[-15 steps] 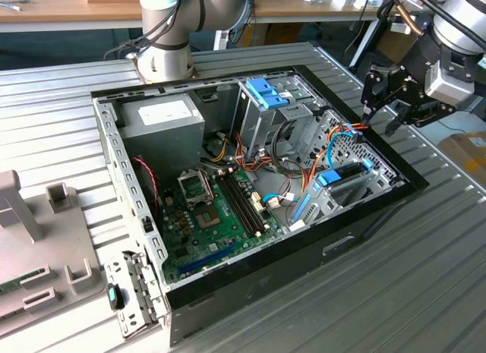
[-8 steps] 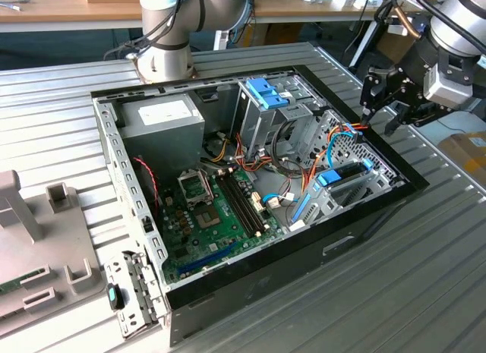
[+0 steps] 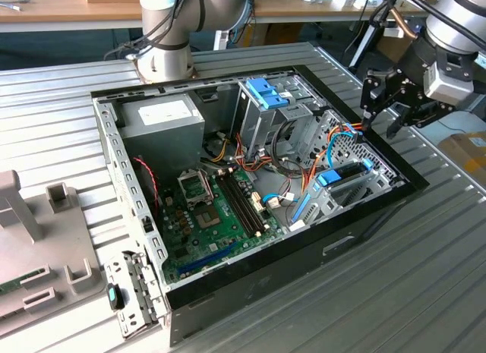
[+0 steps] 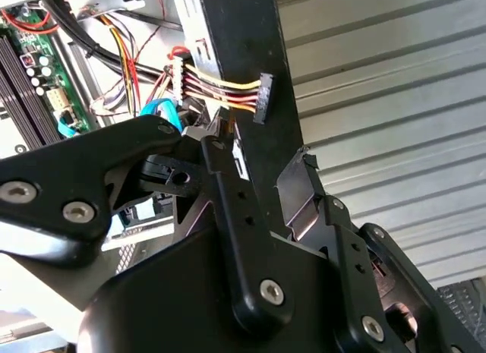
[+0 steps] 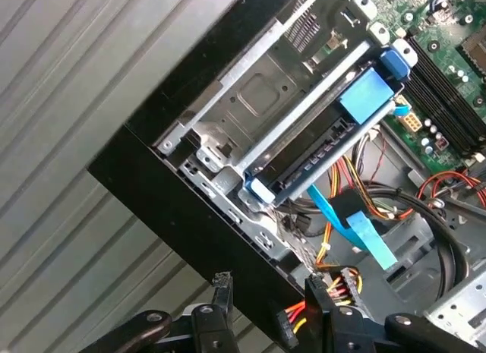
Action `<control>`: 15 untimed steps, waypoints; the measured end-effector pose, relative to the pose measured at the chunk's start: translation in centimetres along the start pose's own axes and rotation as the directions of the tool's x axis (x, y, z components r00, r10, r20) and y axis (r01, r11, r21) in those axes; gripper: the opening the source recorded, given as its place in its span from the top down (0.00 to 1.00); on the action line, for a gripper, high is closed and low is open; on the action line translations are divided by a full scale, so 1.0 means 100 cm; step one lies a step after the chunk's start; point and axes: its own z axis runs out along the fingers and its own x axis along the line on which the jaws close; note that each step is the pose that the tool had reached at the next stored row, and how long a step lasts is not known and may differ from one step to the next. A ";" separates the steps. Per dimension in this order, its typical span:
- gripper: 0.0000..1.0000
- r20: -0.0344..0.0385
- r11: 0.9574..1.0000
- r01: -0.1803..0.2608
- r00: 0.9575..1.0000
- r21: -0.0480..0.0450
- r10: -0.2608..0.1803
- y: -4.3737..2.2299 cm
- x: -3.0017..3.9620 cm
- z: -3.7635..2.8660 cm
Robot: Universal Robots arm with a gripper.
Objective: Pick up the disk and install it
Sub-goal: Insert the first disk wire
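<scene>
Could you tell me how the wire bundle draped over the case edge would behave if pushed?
Probably floppy: the wire bundle curves loosely across the black case wall, so a push would likely bend it aside. It looks light, and its black connector seems to hang free, so it may swing or snag.

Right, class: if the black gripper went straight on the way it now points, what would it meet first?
Probably the black rim of the open computer case: the open gripper straddles it, beside a black connector on red-yellow wires. Depth is unclear.
</scene>
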 end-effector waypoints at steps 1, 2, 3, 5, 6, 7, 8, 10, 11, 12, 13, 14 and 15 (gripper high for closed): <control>0.50 0.002 1.000 0.016 1.000 0.000 -0.016 0.0000 -0.0001 0.0008; 0.50 0.003 1.000 0.028 1.000 0.000 -0.028 0.0001 -0.0002 0.0012; 0.50 0.005 0.999 0.047 0.999 0.000 -0.047 -0.0003 -0.0003 0.0020; 0.50 0.006 0.998 0.057 0.998 0.000 -0.057 -0.0058 -0.0048 0.0035; 0.50 0.007 0.998 0.060 0.998 0.000 -0.060 -0.0069 -0.0046 0.0039; 0.50 0.007 0.998 0.062 0.998 0.000 -0.062 -0.0081 -0.0039 0.0044; 0.50 0.008 0.998 0.067 0.998 0.000 -0.067 -0.0114 -0.0008 0.0055; 0.50 0.008 0.998 0.070 0.998 0.000 -0.070 -0.0131 0.0007 0.0064; 0.50 0.008 0.998 0.070 0.998 0.000 -0.070 -0.0128 0.0007 0.0077; 0.50 0.008 0.998 0.070 0.997 0.000 -0.070 -0.0125 0.0006 0.0102; 0.50 0.008 0.997 0.072 0.997 0.000 -0.072 -0.0124 0.0006 0.0108; 0.50 0.008 0.997 0.072 0.997 0.000 -0.072 -0.0124 0.0006 0.0108; 0.50 0.008 0.997 0.072 0.997 0.000 -0.072 -0.0124 0.0006 0.0108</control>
